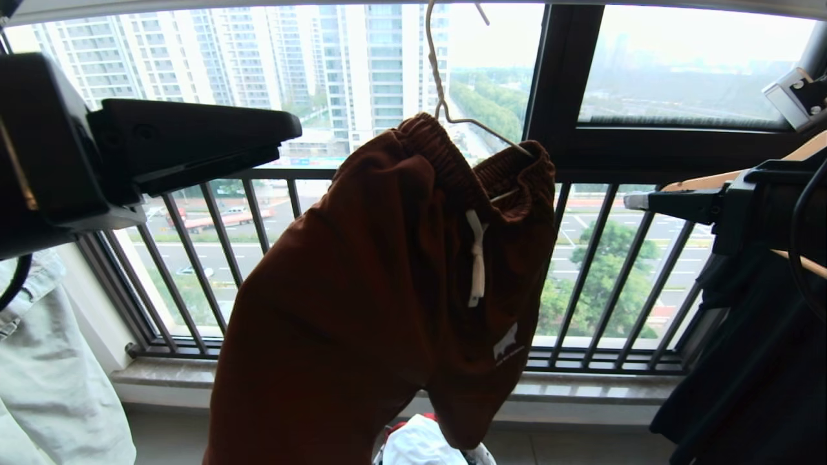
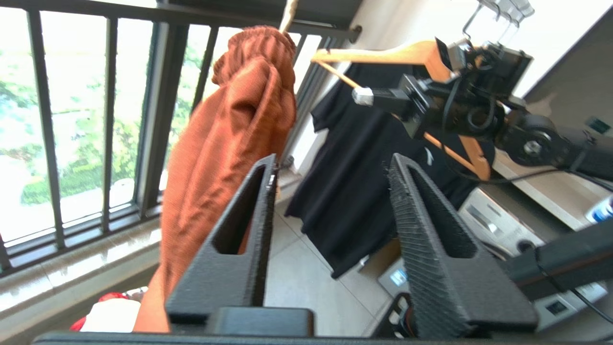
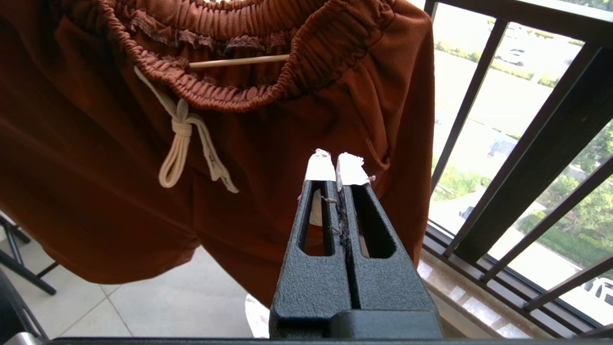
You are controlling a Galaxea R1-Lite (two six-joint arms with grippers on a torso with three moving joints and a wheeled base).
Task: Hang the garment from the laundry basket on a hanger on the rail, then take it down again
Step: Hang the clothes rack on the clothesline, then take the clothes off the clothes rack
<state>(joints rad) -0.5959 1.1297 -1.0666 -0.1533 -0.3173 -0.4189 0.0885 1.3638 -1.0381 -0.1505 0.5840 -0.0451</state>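
Shorts (image 1: 362, 290) hang bunched on the thin cream wire hanger (image 1: 439, 90) in front of the black balcony bars (image 1: 601, 258); I see rust-brown soft knit, ribbed elastic waistband, knotted white drawstring (image 3: 184, 143), small white logo. Left gripper (image 2: 330, 196) beside them, ridged black fingers spread, holding nothing. Right gripper (image 3: 336, 165) near the fabric, white-taped tips pressed together, empty.

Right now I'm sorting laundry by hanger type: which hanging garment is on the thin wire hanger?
The rust-brown shorts, on the cream wire hanger. The black garment hangs from a thick wooden hanger.
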